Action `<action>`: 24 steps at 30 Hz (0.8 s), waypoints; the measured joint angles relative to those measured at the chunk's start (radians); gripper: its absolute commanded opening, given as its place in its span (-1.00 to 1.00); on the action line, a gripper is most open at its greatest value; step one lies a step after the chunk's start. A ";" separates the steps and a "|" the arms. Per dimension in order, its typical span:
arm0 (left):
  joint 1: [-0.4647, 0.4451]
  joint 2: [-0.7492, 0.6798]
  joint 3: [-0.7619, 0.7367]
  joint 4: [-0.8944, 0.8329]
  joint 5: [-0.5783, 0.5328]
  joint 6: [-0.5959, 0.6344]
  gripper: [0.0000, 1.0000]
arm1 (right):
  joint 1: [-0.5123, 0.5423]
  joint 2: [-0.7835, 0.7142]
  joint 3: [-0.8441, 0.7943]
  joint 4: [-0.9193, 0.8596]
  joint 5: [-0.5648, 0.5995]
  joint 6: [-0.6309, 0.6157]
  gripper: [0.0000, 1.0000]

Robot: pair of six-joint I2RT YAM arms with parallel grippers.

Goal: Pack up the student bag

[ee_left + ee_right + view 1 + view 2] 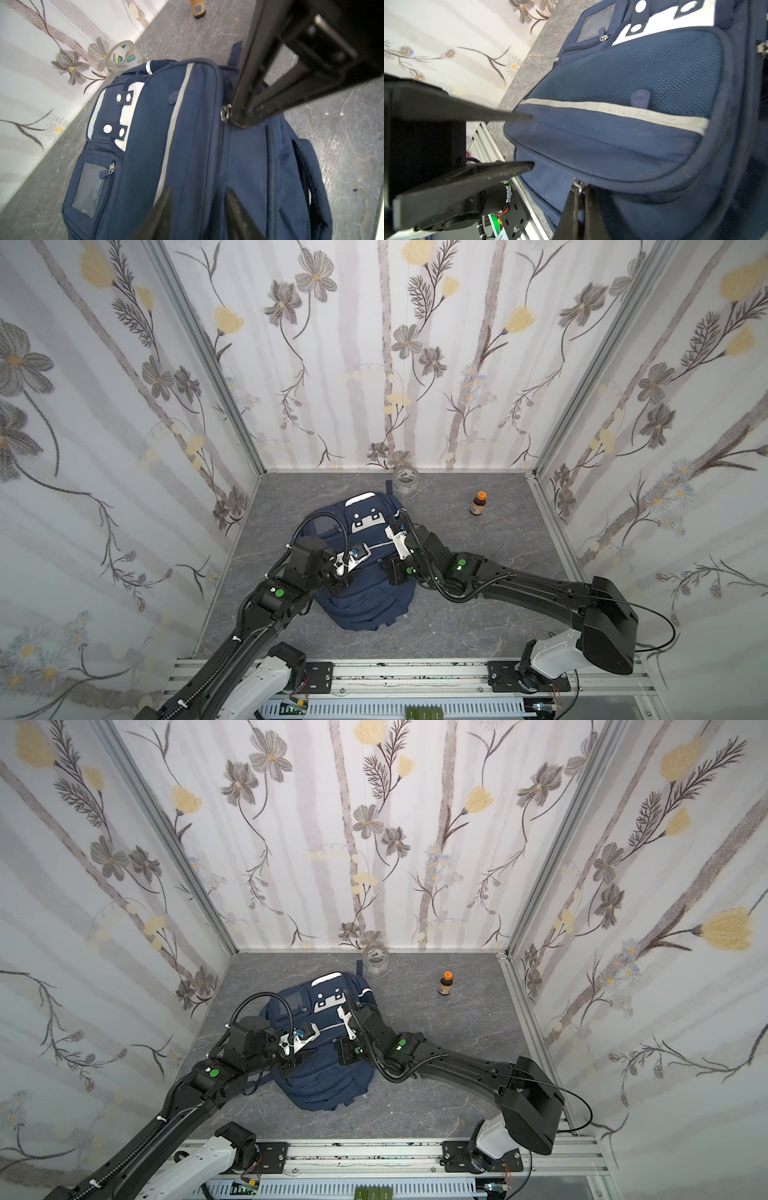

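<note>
The navy student bag [365, 605] [320, 1085] lies flat on the grey table, its white-patched front pocket toward the back wall. My right gripper [580, 187] [383, 562] is shut on a metal zipper pull [578, 184] [226, 112] of the bag's main zip. My left gripper [199, 193] [359, 568] hovers open just over the bag [187, 145], its two dark fingers on either side of the zip line, with nothing between them. In the right wrist view the left fingers [527, 164] stand well apart at the bag's [633, 83] edge. The zip looks closed.
A clear tape roll [405, 481] [375, 960] [124, 57] sits by the back wall just behind the bag. A small brown bottle with an orange cap [478, 504] [445, 984] stands at the back right. Flowered walls enclose the table on three sides.
</note>
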 measured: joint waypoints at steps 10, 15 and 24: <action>-0.009 0.068 0.026 0.009 0.073 -0.034 -1.00 | 0.021 0.014 0.001 0.018 -0.001 0.008 -1.00; -0.008 0.034 0.018 -0.005 0.054 -0.010 -1.00 | -0.006 -0.043 -0.061 0.037 -0.010 0.007 -1.00; -0.005 0.044 0.030 -0.017 0.054 -0.030 -1.00 | 0.014 0.013 0.022 -0.013 0.019 0.009 -1.00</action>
